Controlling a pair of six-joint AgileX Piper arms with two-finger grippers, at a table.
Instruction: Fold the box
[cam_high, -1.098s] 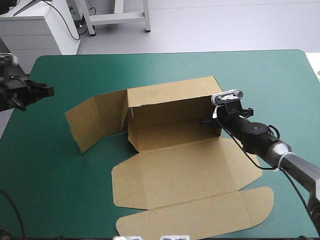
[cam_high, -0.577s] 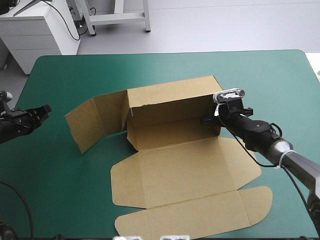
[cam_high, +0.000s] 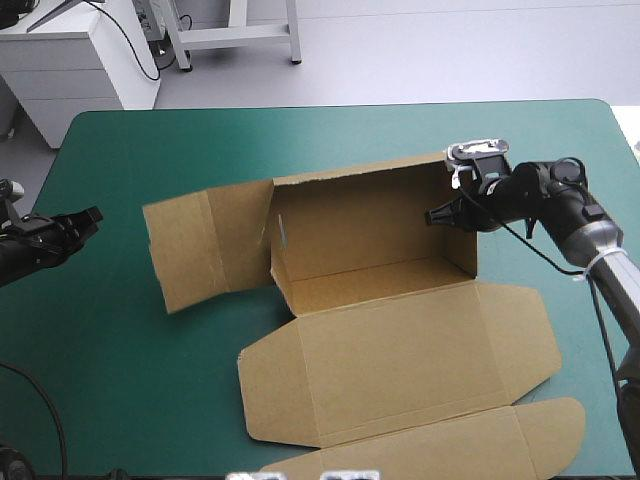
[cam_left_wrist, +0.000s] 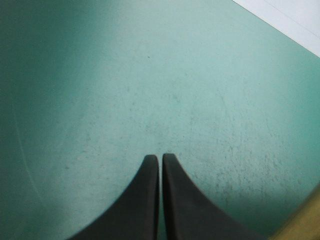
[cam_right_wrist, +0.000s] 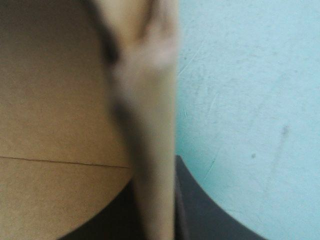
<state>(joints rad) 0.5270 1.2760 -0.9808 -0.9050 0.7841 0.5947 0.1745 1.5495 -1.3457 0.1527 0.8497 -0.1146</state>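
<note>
Between the black fingers of the right gripper (cam_high: 441, 214) sits the right end wall (cam_right_wrist: 150, 125) of the box (cam_high: 400, 340), taken edge-on with one finger inside and one outside, so these jaws are clenched on the brown board. Since just before, that arm has dragged the whole sheet toward the table's right edge and slightly toward the near one. The back wall (cam_high: 350, 215) and end wall remain upright, the wide front panels lie flat toward the near edge, and the side panel (cam_high: 205, 250) at the left end has trailed along, splayed open. The left gripper (cam_left_wrist: 160, 159) is closed on nothing, waiting as before over bare teal-green cover (cam_high: 120, 380) by the table's left edge, well apart from the box. I judge this a repositioning, not a fold: nothing looks tucked yet, and the splayed panel now lies farther from the left arm
</note>
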